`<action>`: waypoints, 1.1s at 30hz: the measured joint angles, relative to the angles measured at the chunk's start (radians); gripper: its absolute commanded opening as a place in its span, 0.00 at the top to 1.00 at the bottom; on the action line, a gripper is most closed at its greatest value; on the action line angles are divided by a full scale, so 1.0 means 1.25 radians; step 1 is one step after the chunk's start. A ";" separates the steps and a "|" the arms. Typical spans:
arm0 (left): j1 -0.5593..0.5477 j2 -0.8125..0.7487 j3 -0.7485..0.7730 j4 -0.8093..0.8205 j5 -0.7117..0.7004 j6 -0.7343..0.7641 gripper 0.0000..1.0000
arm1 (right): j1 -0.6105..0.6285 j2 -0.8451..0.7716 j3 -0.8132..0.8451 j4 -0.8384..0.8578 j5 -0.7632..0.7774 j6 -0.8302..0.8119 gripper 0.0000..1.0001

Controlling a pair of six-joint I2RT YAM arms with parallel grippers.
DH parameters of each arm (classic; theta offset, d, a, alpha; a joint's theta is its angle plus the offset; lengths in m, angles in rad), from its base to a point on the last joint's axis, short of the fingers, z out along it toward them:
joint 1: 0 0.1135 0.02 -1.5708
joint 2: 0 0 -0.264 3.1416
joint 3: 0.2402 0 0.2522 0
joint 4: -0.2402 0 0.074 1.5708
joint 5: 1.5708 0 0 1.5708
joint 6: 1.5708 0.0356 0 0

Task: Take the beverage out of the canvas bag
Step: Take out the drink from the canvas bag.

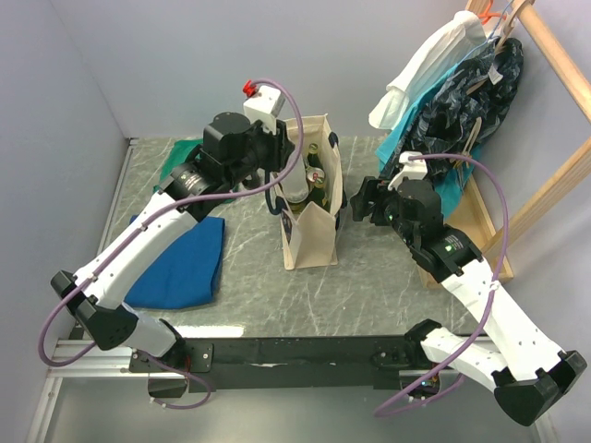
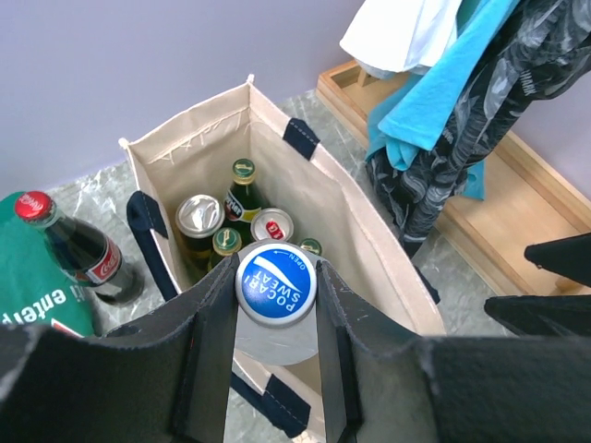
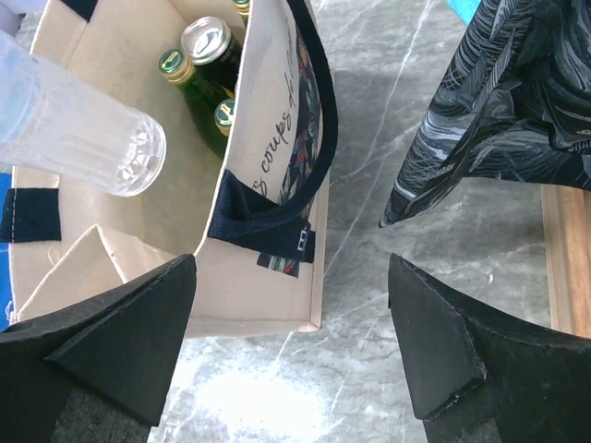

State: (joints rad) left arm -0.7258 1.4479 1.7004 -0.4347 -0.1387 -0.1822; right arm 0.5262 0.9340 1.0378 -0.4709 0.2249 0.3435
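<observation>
canvas bag (image 1: pixel 312 235) upright on the table (image 1: pixel 369 277), about midway between left and right edges and nearer the far edge, long axis vertical, mouth open straight up, navy handles (image 3: pixel 268 221) slumped over the rims, printed side turned toward the right edge; pocari sweat bottle (image 2: pixel 275 281) over the bag's mouth, pinched just under its blue cap by the left gripper (image 2: pixel 274 318), jaws partly closed and pressed on both sides of the clear body; long axis of the bottle close to upright, cap up, clear base down toward the bag; how far the base sits over the rim, impossible to tell; packed low inside the bag: silver-topped can (image 2: pixel 199 217), red-and-white can (image 2: pixel 272 224), green glass bottles (image 2: pixel 243 175), all upright along the far wall; red-capped cola bottle (image 2: pixel 78 249) upright just outside the bag's left wall, at the edge of the green cloth (image 2: pixel 28 286); blue cloth (image 1: pixel 180 263) flat toward the near-left corner, under the left arm; right gripper (image 3: pixel 291 337) just beside the bag's right wall, jaws spread wide, holding nothing, apart from the canvas; dark patterned garment (image 3: pixel 499 111) hanging close on its other side, from the wooden rack (image 1: pixel 466 217) along the right edge, with white and turquoise clothes above it toward the far-right corner
</observation>
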 measured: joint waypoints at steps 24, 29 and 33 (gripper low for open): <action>0.000 -0.100 -0.066 0.098 -0.028 0.004 0.99 | 0.000 0.006 -0.005 0.014 0.006 -0.003 0.00; 0.000 -0.126 -0.080 0.111 -0.038 0.006 0.99 | 0.000 0.003 -0.027 0.017 0.011 -0.004 0.00; 0.000 -0.146 -0.088 0.117 -0.049 0.008 0.99 | 0.000 -0.006 -0.032 0.019 0.016 -0.004 0.00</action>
State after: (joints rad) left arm -0.7258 1.2659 1.5909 -0.2882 -0.1997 -0.1722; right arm 0.5262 0.9268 0.9981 -0.4473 0.2443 0.3386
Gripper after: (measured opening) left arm 0.395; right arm 0.998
